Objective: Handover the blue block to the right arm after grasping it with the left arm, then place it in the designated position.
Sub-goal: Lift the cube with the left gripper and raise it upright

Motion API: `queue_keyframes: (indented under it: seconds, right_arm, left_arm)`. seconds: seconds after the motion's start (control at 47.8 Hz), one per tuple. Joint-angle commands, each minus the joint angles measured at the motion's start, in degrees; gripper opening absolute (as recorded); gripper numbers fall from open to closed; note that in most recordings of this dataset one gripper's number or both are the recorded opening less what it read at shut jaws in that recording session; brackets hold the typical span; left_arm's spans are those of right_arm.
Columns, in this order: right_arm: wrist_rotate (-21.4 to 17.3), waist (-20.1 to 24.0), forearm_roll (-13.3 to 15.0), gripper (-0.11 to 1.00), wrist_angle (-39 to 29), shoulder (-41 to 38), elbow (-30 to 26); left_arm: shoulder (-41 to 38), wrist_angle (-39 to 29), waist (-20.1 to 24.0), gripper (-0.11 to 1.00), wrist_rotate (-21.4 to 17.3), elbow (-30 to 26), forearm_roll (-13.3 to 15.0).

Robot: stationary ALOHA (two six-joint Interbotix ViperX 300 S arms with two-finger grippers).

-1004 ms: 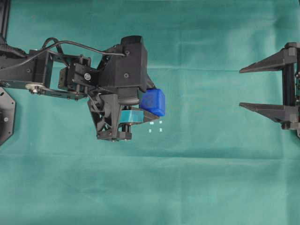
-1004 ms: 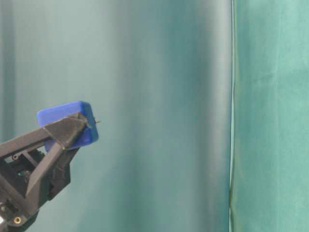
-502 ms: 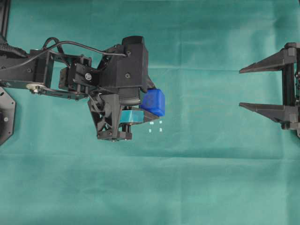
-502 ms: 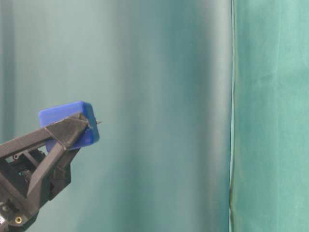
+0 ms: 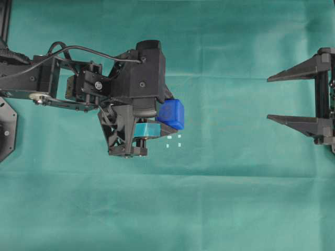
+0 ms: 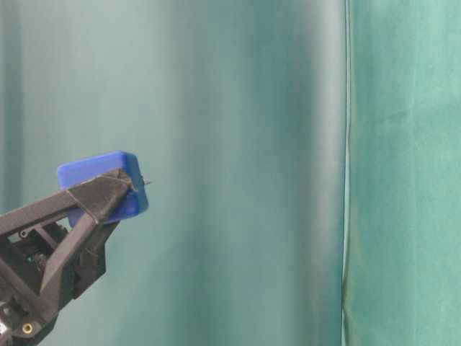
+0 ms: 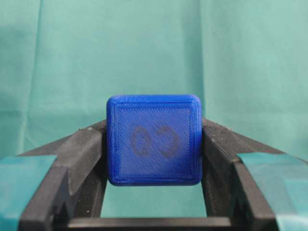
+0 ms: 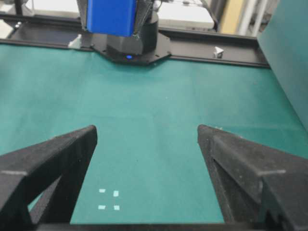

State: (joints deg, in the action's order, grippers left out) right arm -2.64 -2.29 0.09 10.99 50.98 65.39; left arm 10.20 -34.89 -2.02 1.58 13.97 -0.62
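One blue block (image 7: 154, 139) clamped in left pincer (image 7: 154, 144); right pincer (image 5: 269, 99) spread wide, nothing between.

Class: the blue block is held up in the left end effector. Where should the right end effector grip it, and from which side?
Judging by the pose, grip the blue block on its exposed half, past the left end effector fingertips, approaching from the right end effector side, jaws turned to close on its free top and bottom faces.

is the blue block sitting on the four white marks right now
No, the blue block is clamped in the left end effector, and the white marks on the green cloth hold nothing.
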Motion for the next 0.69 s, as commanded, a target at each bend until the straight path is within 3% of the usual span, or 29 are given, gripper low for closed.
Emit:
queue_keyframes:
  seconds: [0.0,0.377,0.669]
  right_arm:
    - [0.09,0.0,0.0,0.94,0.26,-0.26,-1.49]
    - [0.09,0.0,0.18,0.94,0.09,-0.26,-1.58]
    - [0.18,0.0,0.35,0.94,0.09,-0.26,-1.67]
  left_arm:
    - [1.49,0.26,-0.18,0.46,0.0,-1.23,-0.09]
    - [2.02,1.41,-0.26,0.46,-0.09,-0.44,-0.09]
    - [6.5,11.25,-0.26,0.46,-0.09,5.45,-0.18]
